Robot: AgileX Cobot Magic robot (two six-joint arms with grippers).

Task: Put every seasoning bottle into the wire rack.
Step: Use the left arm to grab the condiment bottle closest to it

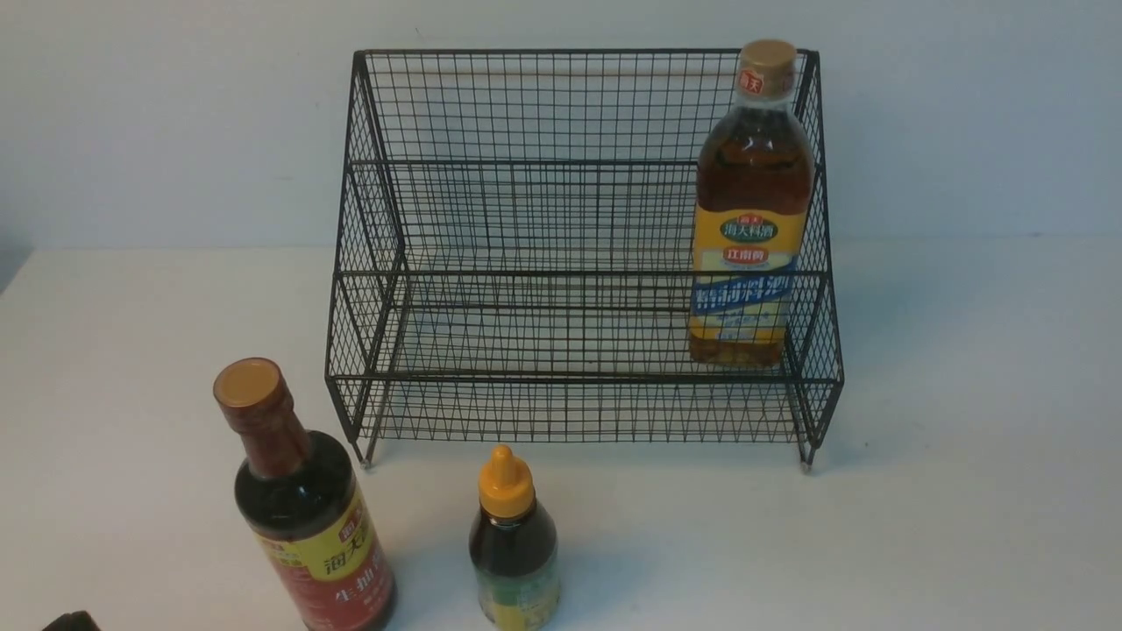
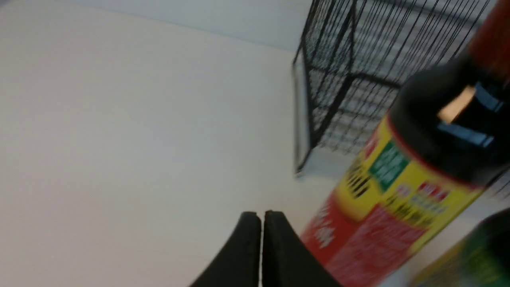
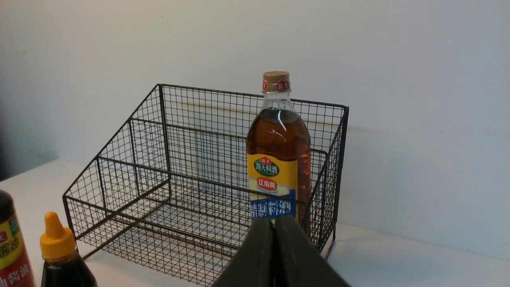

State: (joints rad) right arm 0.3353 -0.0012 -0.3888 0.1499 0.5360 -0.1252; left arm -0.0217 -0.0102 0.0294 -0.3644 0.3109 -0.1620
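The black wire rack [image 1: 526, 263] stands at the back of the white table. A tall amber bottle [image 1: 749, 219] with a yellow-blue label and tan cap stands upright in the rack's lower tier, at its right end. On the table in front of the rack stand a dark bottle [image 1: 307, 517] with a red-yellow label and a small dark bottle [image 1: 513, 548] with an orange nozzle cap. My left gripper [image 2: 261, 215] is shut and empty, low beside the red-yellow bottle [image 2: 398, 199]. My right gripper [image 3: 273, 221] is shut and empty, in front of the rack [image 3: 159, 179] and apart from the amber bottle [image 3: 278, 155].
A pale wall rises directly behind the rack. Bare white tabletop [image 1: 964, 438] lies to the right of the rack and to its left. A dark bit of the left arm [image 1: 70, 622] shows at the front view's bottom left corner.
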